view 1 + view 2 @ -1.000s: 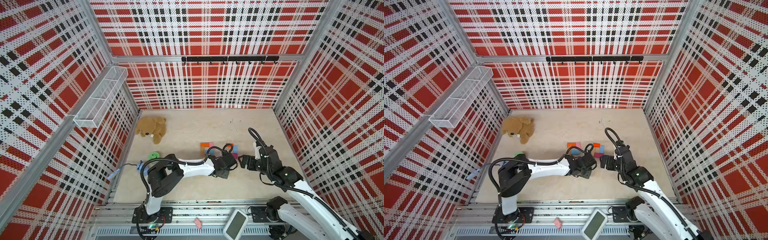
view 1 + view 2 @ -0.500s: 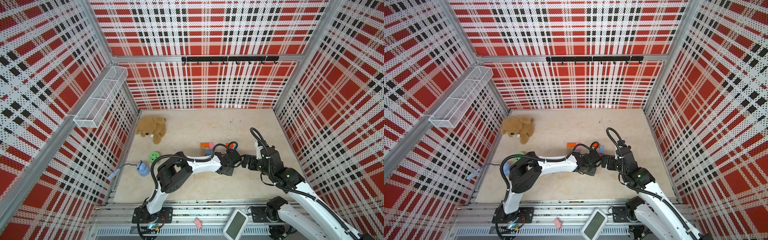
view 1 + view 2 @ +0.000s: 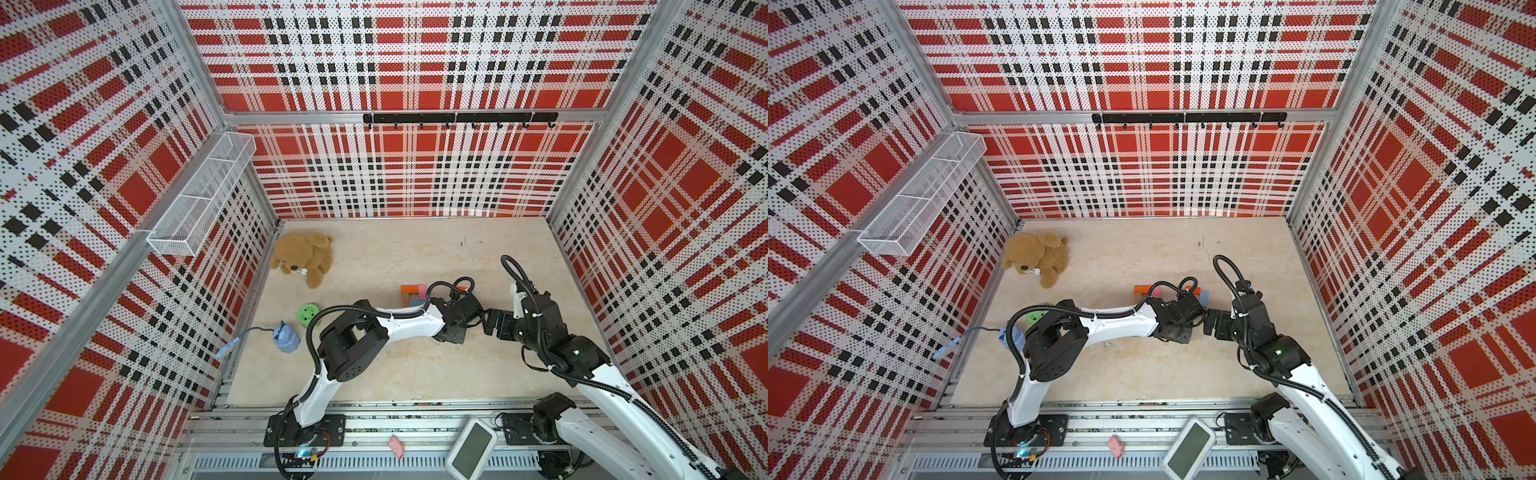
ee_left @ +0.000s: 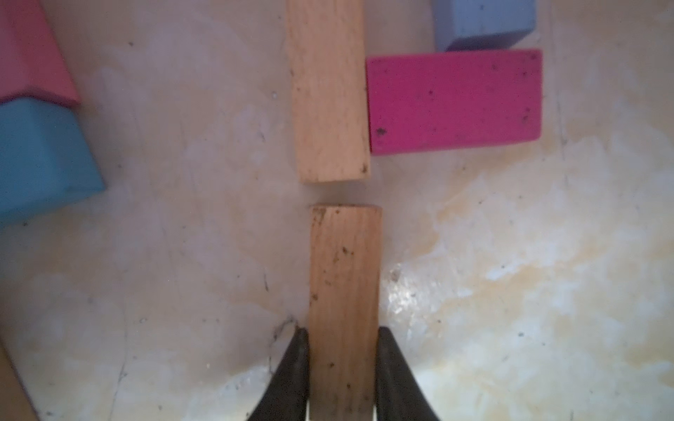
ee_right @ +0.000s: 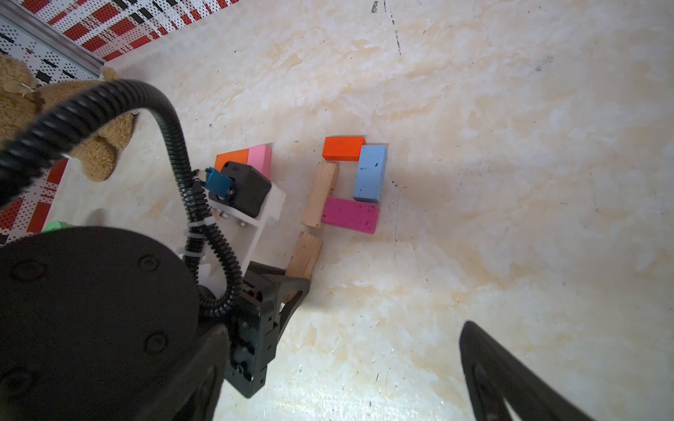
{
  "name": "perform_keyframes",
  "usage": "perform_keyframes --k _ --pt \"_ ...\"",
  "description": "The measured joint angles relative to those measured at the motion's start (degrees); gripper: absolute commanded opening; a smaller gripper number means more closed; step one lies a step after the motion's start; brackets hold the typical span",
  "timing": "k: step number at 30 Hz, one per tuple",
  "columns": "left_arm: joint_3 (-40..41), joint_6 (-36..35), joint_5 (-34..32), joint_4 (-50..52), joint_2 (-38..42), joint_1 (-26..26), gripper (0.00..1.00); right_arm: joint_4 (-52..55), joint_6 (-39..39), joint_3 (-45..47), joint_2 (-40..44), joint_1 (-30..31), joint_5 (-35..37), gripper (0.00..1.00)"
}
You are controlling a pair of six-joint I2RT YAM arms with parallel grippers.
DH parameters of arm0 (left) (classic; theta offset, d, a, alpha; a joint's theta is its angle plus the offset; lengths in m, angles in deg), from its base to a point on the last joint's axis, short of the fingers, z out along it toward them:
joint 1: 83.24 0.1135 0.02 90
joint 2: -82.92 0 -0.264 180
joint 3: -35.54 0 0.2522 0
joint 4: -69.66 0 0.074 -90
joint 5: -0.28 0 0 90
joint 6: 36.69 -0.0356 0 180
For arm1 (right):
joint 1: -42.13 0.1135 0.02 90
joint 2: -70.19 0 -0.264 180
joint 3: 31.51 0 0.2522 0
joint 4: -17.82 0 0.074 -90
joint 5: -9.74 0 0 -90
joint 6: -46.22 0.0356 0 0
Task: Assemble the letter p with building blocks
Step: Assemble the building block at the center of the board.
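Observation:
My left gripper [image 4: 342, 330] is shut on the near end of a tan wood block [image 4: 344, 277]. That block points end to end at a second tan block [image 4: 328, 91], with a small gap between them. A magenta block [image 4: 452, 102] touches the second tan block's side, and a light blue block [image 4: 481, 22] lies beyond it. In the right wrist view an orange block [image 5: 343, 147], the light blue block [image 5: 370, 173], the magenta block [image 5: 348, 215] and the tan block [image 5: 321, 195] form a closed loop. My right gripper [image 5: 343, 326] is open and holds nothing, close beside the left gripper [image 3: 457, 328].
Spare blocks, orange [image 3: 409, 289], pink [image 3: 422, 291] and blue [image 3: 415, 309], lie just behind the left wrist. A teddy bear [image 3: 303, 257] sits at the back left, with a green cylinder toy [image 3: 308, 313] and a blue cabled object [image 3: 284, 336] near the left wall. A wire basket [image 3: 199, 195] hangs on that wall.
The left arm moved a little further back over the last second, carrying the tan block toward the coloured blocks, and is still moving slowly. The right arm barely shifted.

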Motion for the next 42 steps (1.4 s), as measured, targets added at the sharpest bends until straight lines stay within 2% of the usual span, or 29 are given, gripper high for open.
perform_keyframes --k 32,37,42 --pt "-1.8 2.2 -1.2 0.3 -1.3 0.9 0.15 -0.4 -0.3 0.0 0.8 0.1 -1.2 1.00" --pt "-2.2 2.3 -1.2 0.5 -1.6 0.9 0.21 -0.4 -0.5 0.0 0.8 0.1 -1.2 1.00" --pt "-2.5 2.3 -1.2 0.5 -1.7 0.9 0.35 -0.4 -0.5 0.0 0.8 0.1 -1.2 1.00"
